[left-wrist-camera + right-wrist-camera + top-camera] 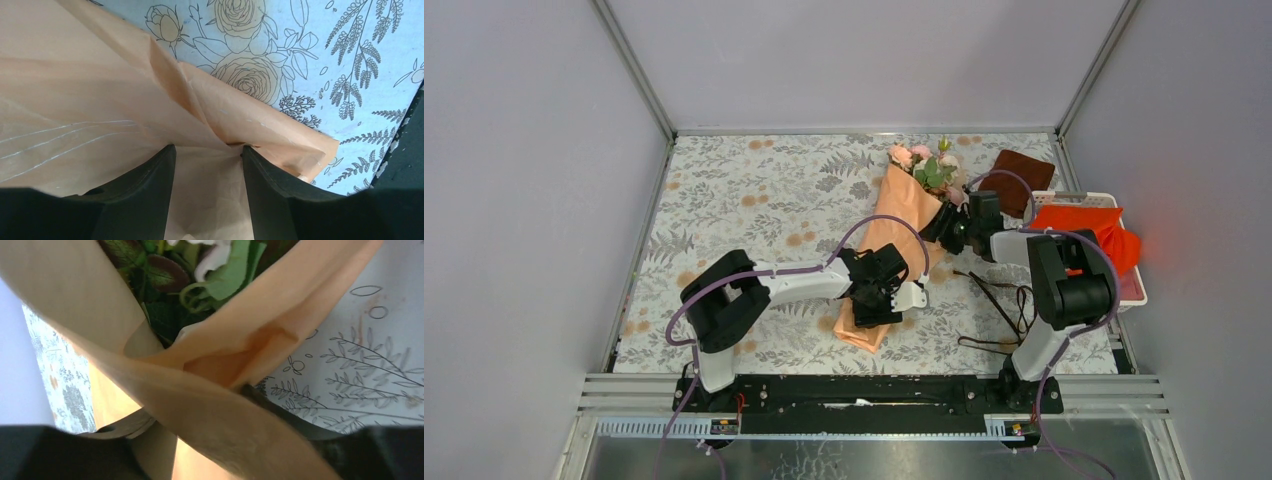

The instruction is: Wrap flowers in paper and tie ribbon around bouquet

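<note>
Counter (754, 190) with a floral-print cover fills the top view. Left arm (764, 285) reaches from the near edge toward the middle. Right arm (1069, 280) stands by the near right corner, forearm pointing left toward the bouquet.

Bouquet (894, 215) lies flat and diagonal, right of the counter's middle. Its narrow end points to the near edge and its open end to the far edge. Paper (879, 235) is peach-orange, rolled into a long cone, creased at the narrow end.

White basket (1136, 290) sits at the right edge with a bright orange cloth (1089, 225) in it. Dark brown cloth (1024, 170) lies at the far right corner, just beyond the right jaws.

Flowers (927, 165) are pink and cream heads with green leaves, sticking out of the cone's open end near the far edge. Ribbon (999, 300) is thin and dark, lying in loose loops on the counter between the bouquet and the right arm's base.

Left jaws are at the cone's narrow end, partly closed. Paper fills the gap, and creases run to the tips, but they do not grip the bouquet yet.

Right jaws are at the cone's upper part, just below the leaves, with a paper fold running across between them. The wrist view is too close and blurred, but they are still closing, not yet clamped.
</note>
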Controlling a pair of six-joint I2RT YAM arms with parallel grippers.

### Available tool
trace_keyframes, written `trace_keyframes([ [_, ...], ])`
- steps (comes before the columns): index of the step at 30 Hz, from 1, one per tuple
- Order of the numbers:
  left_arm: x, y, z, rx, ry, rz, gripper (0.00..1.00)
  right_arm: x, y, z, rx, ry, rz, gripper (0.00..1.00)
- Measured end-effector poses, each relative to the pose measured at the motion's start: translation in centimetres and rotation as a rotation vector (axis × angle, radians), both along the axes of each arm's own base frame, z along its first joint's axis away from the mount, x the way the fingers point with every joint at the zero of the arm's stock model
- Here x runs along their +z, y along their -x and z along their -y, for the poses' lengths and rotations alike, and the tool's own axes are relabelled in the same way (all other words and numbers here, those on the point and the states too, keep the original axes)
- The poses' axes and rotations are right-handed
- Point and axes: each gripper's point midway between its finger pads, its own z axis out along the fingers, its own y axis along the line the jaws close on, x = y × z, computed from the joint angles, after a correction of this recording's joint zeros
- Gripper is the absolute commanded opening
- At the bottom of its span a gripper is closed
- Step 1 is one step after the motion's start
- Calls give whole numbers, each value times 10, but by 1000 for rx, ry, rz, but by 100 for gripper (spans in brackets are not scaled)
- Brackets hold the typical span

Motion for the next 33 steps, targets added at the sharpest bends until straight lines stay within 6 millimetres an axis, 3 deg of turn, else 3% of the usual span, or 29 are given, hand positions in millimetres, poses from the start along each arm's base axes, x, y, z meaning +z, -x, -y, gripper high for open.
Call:
trace_keyframes([
  [2, 0, 1, 0, -2, 3, -3, 61, -5, -2, -6, 13, -35, -8, 17],
  [4, 1, 1, 1, -5, 7, -5, 63, -11, -2, -11, 25, -61, -24, 3],
  [5, 2, 2, 1, -6, 11, -9, 65, -12, -1, -12, 31, -70, -27, 0],
  [10, 11, 6, 4, -11, 53, -52, 71, -10, -6, -19, 70, -93, -32, 0],
  [15, 57, -7, 15, 24, 186, -24, 76, -8, -18, -26, 144, -89, -21, 0],
  [20, 98, -44, 15, 125, 241, 165, 98, -4, -26, -27, 214, -49, -6, 0],
  [27, 106, -106, -13, 322, 171, 382, 98, -1, -32, -25, 275, 4, -3, 0],
  [33, 95, -164, -62, 502, 136, 443, 94, 1, -36, -24, 315, 36, -14, 0],
])
